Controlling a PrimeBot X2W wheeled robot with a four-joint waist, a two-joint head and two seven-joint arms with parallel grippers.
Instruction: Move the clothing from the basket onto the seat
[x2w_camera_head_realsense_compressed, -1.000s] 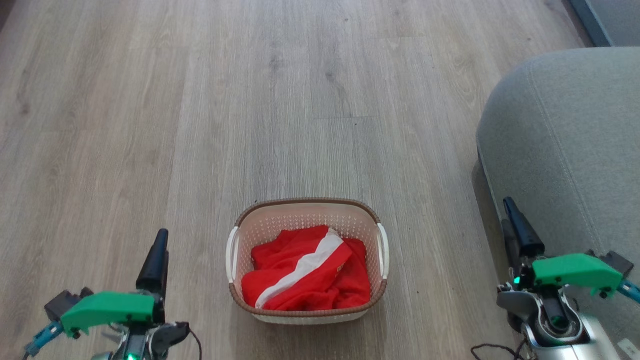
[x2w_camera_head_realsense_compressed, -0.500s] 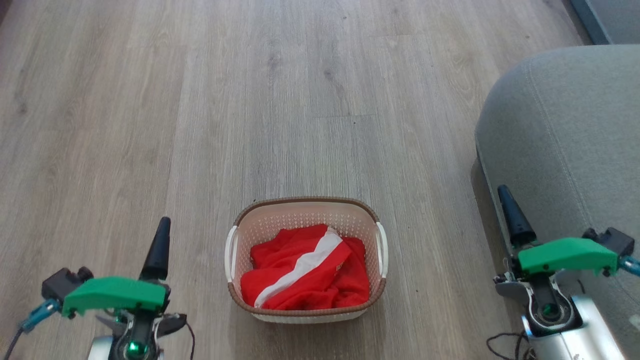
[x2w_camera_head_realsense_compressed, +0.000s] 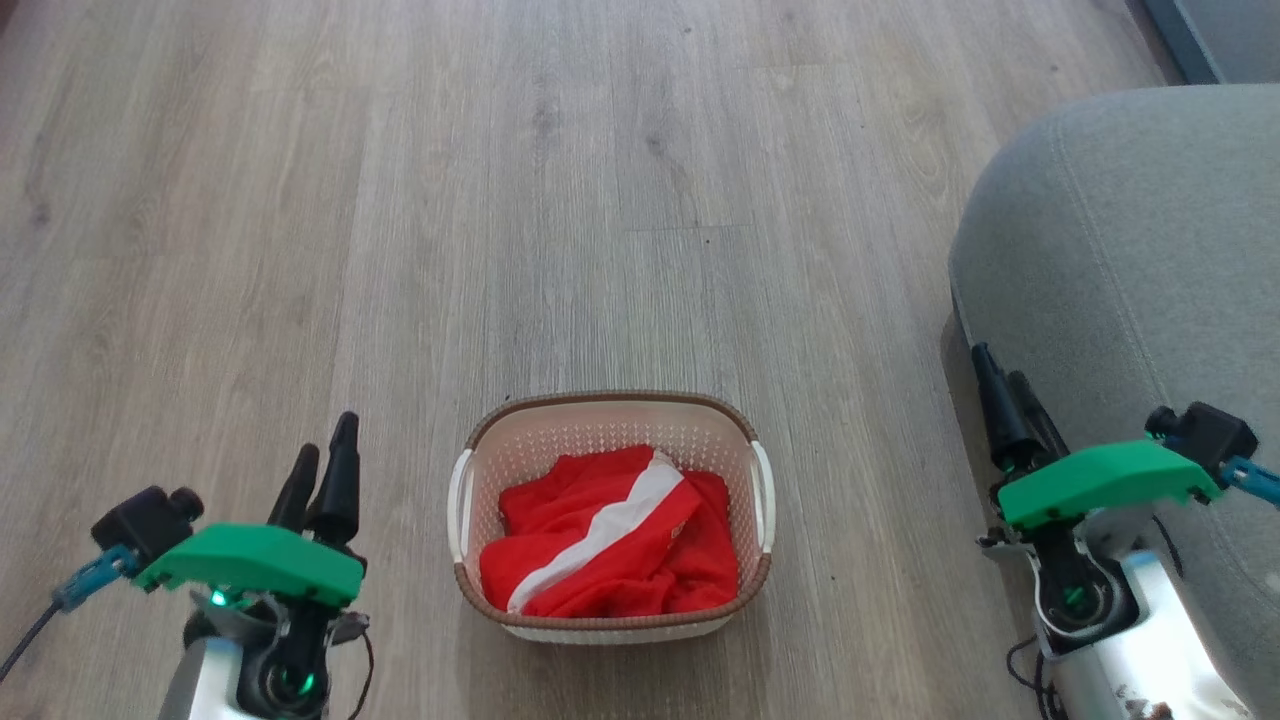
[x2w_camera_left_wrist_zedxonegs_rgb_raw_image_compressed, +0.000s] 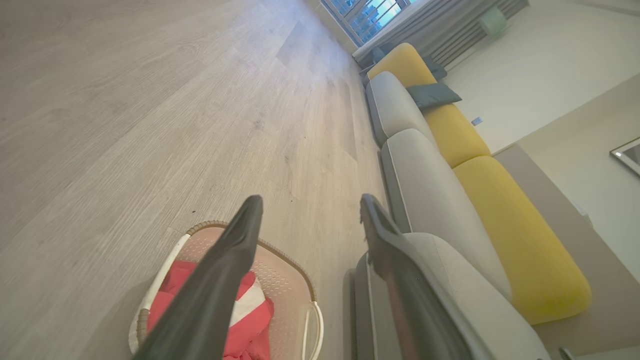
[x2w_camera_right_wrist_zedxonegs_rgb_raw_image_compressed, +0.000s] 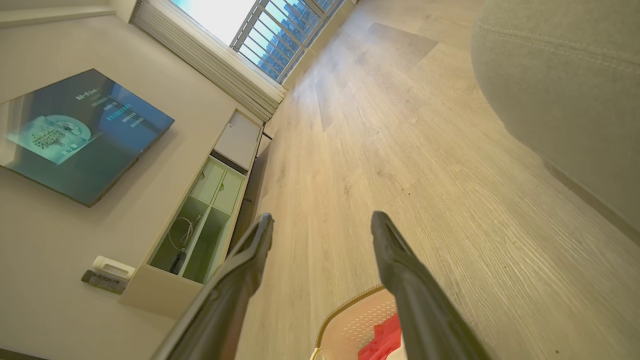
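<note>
Red clothing (x2w_camera_head_realsense_compressed: 610, 545) with a white band lies bunched in the cream basket (x2w_camera_head_realsense_compressed: 610, 415), which stands on the wood floor at the bottom centre of the head view. The grey seat (x2w_camera_head_realsense_compressed: 1150, 260) fills the right side, well apart from the basket. To the basket's left my left gripper (x2w_camera_head_realsense_compressed: 320, 460) hangs open and holds nothing. My right gripper (x2w_camera_head_realsense_compressed: 1005, 390) is open beside the seat's front edge, right of the basket. In the left wrist view the open left gripper (x2w_camera_left_wrist_zedxonegs_rgb_raw_image_compressed: 310, 205) looks over the basket (x2w_camera_left_wrist_zedxonegs_rgb_raw_image_compressed: 282, 280), the clothing (x2w_camera_left_wrist_zedxonegs_rgb_raw_image_compressed: 250, 312) and the seat (x2w_camera_left_wrist_zedxonegs_rgb_raw_image_compressed: 430, 190). My right gripper (x2w_camera_right_wrist_zedxonegs_rgb_raw_image_compressed: 322, 222) spreads wide to the right of the basket (x2w_camera_right_wrist_zedxonegs_rgb_raw_image_compressed: 355, 315).
Bare wood floor (x2w_camera_head_realsense_compressed: 400, 200) stretches ahead and to the left. The left wrist view shows a long sofa with yellow back cushions (x2w_camera_left_wrist_zedxonegs_rgb_raw_image_compressed: 515, 235) behind the grey seats. A wall screen (x2w_camera_right_wrist_zedxonegs_rgb_raw_image_compressed: 75, 130) and a low cabinet (x2w_camera_right_wrist_zedxonegs_rgb_raw_image_compressed: 200, 220) stand across the room.
Both grippers have risen up the head view and turned slightly, so two fingers of each now show. The basket and the clothing have not moved.
</note>
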